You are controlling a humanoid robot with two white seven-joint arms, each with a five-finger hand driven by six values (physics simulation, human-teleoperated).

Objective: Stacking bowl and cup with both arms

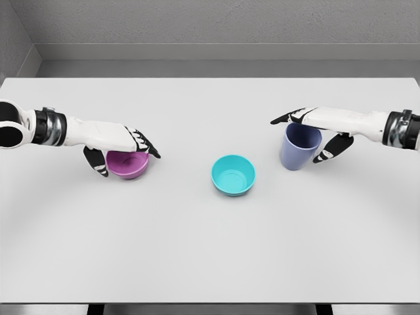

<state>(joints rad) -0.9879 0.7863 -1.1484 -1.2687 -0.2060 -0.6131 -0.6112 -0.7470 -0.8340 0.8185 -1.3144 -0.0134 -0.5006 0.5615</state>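
Reaching in from your left, left hand (pixel 121 146) with fingers open over the purple bowl (pixel 128 164), teal bowl (pixel 233 175) alone mid-surface (pixel 197 256), blue cup (pixel 300 146) upright to its right, your right hand (pixel 318 128) with fingers open around its rim.

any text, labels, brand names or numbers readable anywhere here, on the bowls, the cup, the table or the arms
None: no readable text, label, brand, number or sign appears anywhere in the head view.
Purple bowl: plain, no marking.
Teal bowl: plain, no marking.
Blue cup: plain, no marking.
Table: bare white surface, no print.
Left robot hand and right robot hand: white shells with black parts, no lettering visible.
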